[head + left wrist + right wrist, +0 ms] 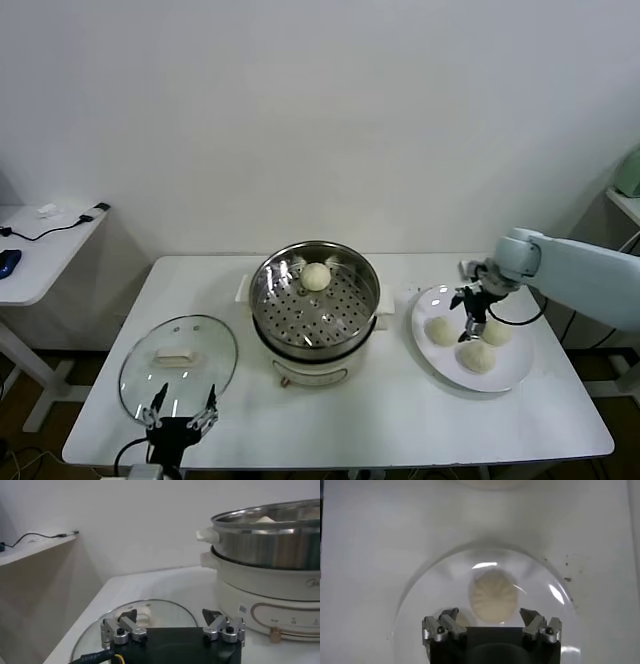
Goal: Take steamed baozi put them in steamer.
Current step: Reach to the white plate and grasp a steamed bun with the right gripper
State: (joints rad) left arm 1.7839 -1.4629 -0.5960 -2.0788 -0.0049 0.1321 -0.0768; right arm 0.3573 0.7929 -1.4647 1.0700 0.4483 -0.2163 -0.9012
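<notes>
Left gripper [182,421] idles wide by lid [178,360]; right gripper [473,322], wide open, above baozi [441,331] on plate [510,375].

No legible text — steamer [280,587] markings unreadable.

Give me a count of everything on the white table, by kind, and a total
Baozi: 4, one in the steamer, three on the plate
Steamer: 1
Plate: 1
Glass lid: 1
Total: 7
</notes>
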